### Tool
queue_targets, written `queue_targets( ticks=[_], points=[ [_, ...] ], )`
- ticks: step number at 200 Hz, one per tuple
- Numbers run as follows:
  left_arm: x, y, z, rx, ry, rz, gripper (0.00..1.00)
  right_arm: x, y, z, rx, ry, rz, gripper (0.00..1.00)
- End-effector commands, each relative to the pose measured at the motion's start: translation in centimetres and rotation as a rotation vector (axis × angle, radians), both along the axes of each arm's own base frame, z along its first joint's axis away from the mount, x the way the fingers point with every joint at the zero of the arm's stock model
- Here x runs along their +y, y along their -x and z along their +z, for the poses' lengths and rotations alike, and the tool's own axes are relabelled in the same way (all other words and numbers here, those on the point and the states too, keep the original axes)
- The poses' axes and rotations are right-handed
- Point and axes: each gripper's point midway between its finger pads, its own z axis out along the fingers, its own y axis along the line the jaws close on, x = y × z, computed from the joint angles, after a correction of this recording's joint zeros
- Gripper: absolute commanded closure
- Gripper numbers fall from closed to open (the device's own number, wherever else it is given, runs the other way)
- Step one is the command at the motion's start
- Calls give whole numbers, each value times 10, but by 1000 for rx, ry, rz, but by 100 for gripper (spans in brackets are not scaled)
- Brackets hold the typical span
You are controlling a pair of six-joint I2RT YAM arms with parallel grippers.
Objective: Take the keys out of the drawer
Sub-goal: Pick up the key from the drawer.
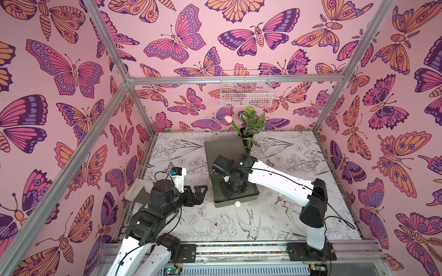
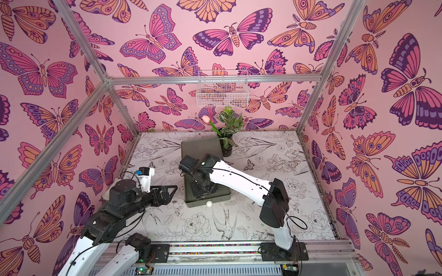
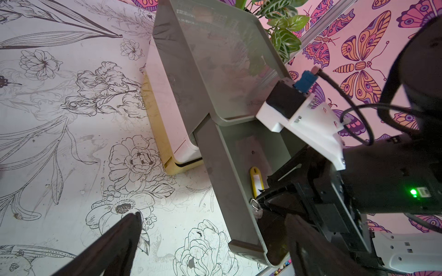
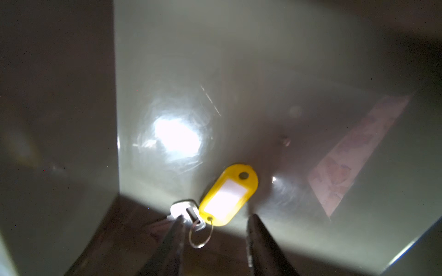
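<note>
At the centre of a top view, the green drawer (image 1: 221,203) stands pulled open on the desk (image 1: 275,227). The keys (image 4: 189,211) and their yellow tag (image 4: 228,194) lie on its floor between the right jaws, which stand apart, not clenched. The left jaws, released wide, hover left of the drawer.

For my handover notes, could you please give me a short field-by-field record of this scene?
drawer: grey-green, pulled open
keys: one bunch with a yellow tag, lying on the drawer floor; another on the table right of the drawer
right gripper: inside the drawer, jaws apart on either side of the ring and the tag's end, not clamped
left gripper: open, holding nothing, above the table beside the drawer
task status: keys not yet lifted out
</note>
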Motion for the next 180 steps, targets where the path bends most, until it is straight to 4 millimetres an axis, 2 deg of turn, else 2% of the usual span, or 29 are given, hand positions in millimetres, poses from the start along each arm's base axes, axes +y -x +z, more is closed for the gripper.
queue_targets(
  ticks=[1, 35, 63, 104, 128, 180],
  points=[
    [4, 0, -5, 20, -6, 20, 0, -8, -1, -8, -14, 36, -9, 64],
    [3, -1, -5, 26, -4, 24, 0, -11, -10, -10, -53, 42, -16, 73],
    [2, -2, -6, 34, 0, 23, 0, -14, -27, -5, -98, 24, -38, 84],
    [2, -1, -8, 44, 0, 22, 0, -19, -49, 2, -147, 6, -64, 92],
    [2, -2, -9, 48, -1, 23, 0, -22, -58, 6, -170, -1, -72, 93],
    [1, -2, -12, 53, -2, 22, 0, -25, -64, 12, -187, -6, -82, 100]
  ],
)
